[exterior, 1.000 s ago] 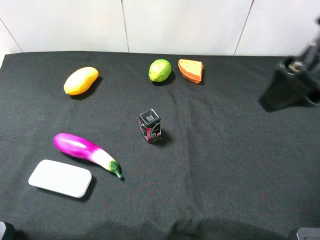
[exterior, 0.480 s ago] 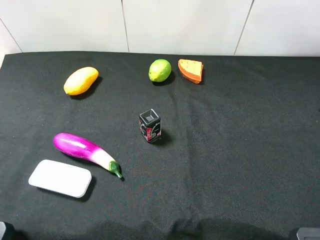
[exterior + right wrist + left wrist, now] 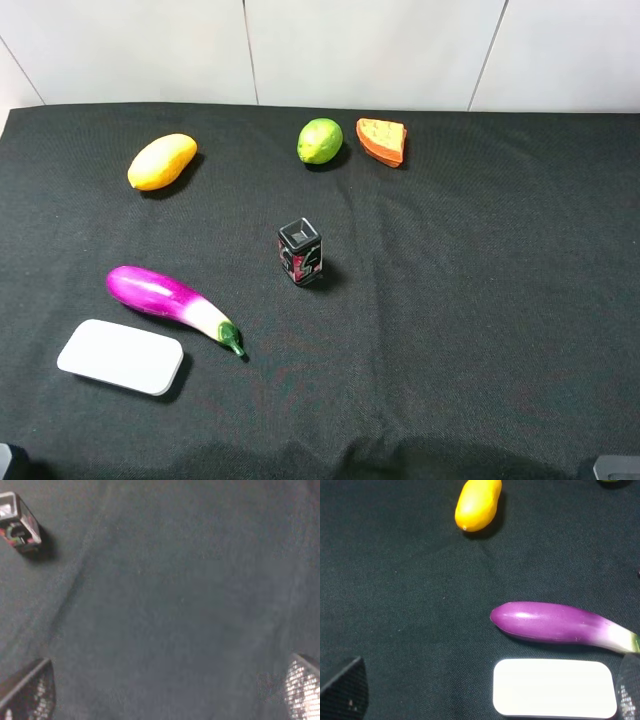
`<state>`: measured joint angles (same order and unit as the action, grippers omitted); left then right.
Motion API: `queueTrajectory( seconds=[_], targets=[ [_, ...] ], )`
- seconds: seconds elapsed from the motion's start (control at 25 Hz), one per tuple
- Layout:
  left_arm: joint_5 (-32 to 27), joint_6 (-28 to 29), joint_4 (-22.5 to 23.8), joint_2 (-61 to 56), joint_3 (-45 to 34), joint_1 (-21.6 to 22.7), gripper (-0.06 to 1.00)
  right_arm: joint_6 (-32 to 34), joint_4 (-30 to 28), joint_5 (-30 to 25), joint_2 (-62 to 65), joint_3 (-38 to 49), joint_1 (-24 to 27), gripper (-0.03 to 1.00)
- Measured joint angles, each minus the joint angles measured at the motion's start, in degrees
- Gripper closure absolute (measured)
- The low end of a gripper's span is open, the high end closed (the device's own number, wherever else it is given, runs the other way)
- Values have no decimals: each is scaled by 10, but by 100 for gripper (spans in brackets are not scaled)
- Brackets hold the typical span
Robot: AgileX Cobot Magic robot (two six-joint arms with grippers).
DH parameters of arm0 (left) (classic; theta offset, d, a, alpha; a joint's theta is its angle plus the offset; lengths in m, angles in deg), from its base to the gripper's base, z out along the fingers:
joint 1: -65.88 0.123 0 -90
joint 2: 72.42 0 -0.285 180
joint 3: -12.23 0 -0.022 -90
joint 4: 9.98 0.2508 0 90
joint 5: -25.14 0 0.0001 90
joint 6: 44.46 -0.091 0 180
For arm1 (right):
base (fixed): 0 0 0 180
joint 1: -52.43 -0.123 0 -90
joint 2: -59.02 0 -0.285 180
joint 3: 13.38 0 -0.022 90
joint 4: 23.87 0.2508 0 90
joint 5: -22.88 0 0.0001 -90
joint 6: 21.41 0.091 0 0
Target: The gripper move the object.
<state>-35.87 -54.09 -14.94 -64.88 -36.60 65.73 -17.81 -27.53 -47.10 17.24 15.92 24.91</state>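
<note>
Two arms were fitted, yet neither appeared in the overhead view at this moment. One second earlier the right arm had been visible at the right edge of the black cloth (image 3: pixel 480 330); half a second earlier it had gone, and it remained absent. Judged from this, the right arm had pulled clear, leaving the work to the left side.

The eggplant (image 3: pixel 172 304) lay on its side at the front left of the cloth, unmoved across all three overhead frames, its green stem pointing toward the centre. A white flat pad (image 3: pixel 121 357) lay just beside it on the near side; the mango (image 3: pixel 161 161) sat well apart, toward the back.

In the left wrist view the left gripper (image 3: pixel 485 692) hung above the cloth with its fingertips spread wide and holding nothing, the eggplant (image 3: pixel 560 625) ahead of them, untouched. The right gripper (image 3: pixel 170 690) was likewise spread and empty, over bare cloth near the small black carton (image 3: pixel 19 524).
</note>
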Motion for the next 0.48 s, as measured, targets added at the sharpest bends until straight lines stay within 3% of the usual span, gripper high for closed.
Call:
queueTrajectory(
  seconds=[0.2,0.48],
  targets=[
    [0,0,0,0,0,0,-4,1,0,1,33,68,25,27],
    [0,0,0,0,0,0,-4,1,-1,14,157,106,162,27]
  ],
)
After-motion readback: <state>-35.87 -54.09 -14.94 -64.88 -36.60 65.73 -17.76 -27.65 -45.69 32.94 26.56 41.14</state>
